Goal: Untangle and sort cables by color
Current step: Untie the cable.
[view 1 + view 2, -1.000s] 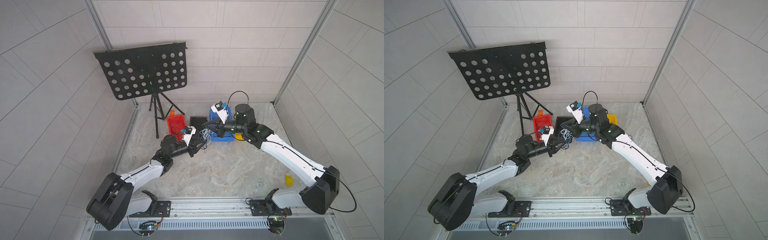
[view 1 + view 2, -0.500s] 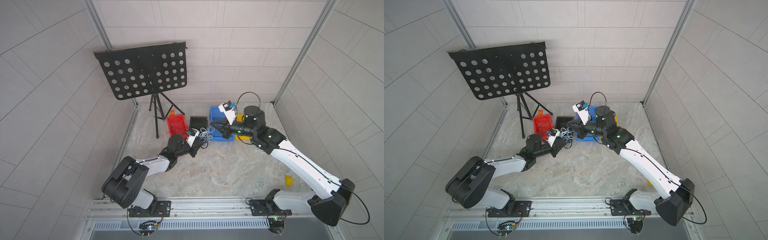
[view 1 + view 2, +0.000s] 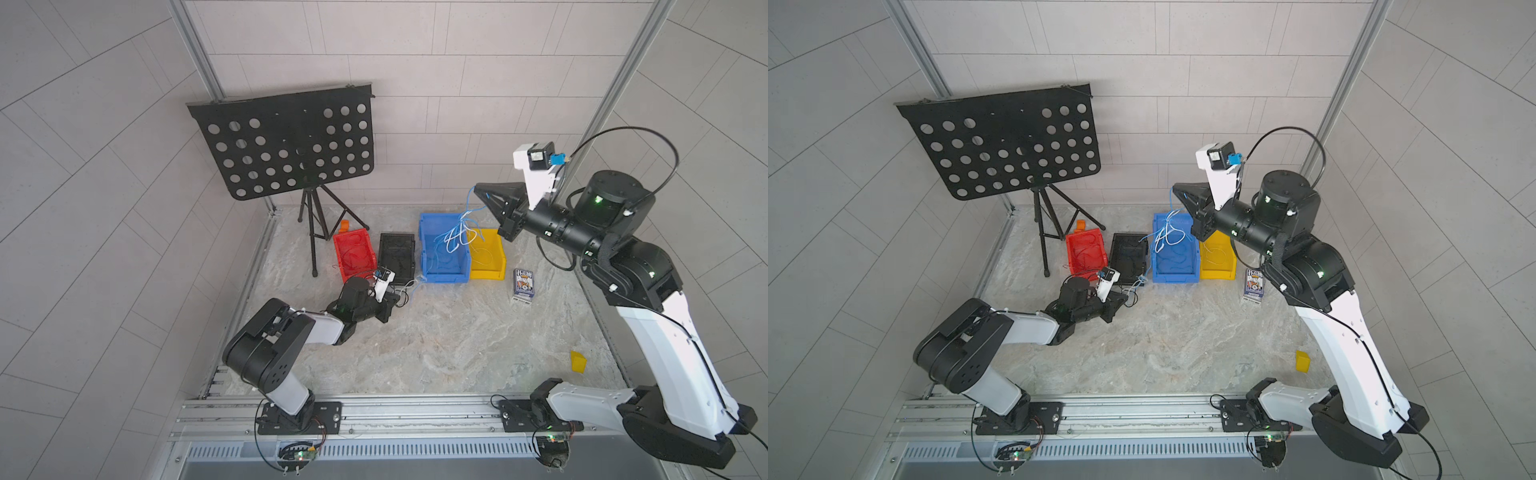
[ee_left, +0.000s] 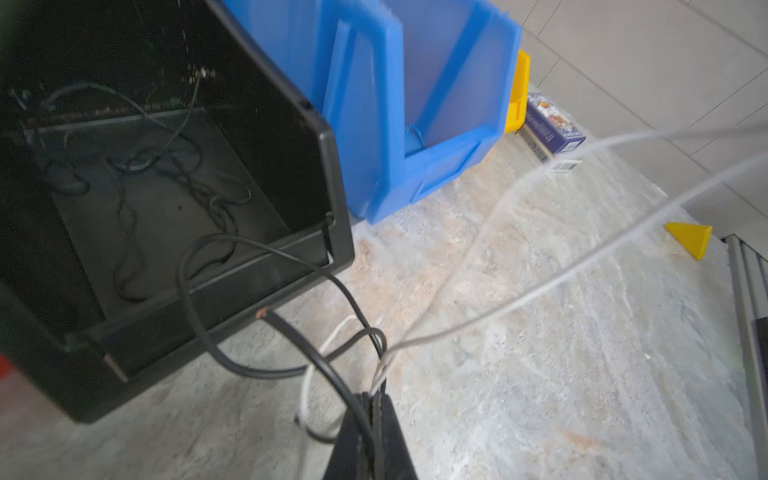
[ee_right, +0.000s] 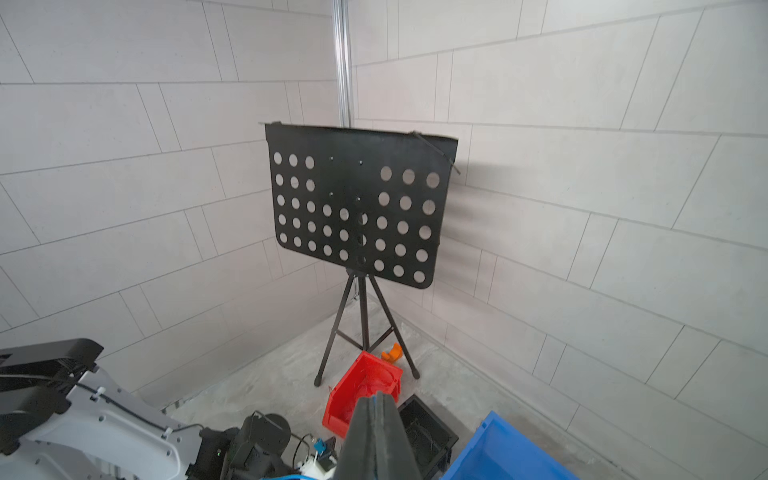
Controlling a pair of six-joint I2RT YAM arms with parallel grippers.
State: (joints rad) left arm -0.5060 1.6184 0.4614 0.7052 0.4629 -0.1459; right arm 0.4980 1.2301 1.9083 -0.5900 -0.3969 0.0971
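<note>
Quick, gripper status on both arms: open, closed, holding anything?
Left gripper: closed on black and white cables, low by the table.
Right gripper: closed on blue cables, which hang in the air.

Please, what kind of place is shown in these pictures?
Probably a robot test cell: a left arm and right arm bolted to a metal rail, plain grey wall panels on three sides, and coloured bins for sorting wires.

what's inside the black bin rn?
In the black bin: a loose tangle of thin black cables lying on its floor. Its back is too dark to read, and its front lip hides the strip of floor just behind it.
</note>
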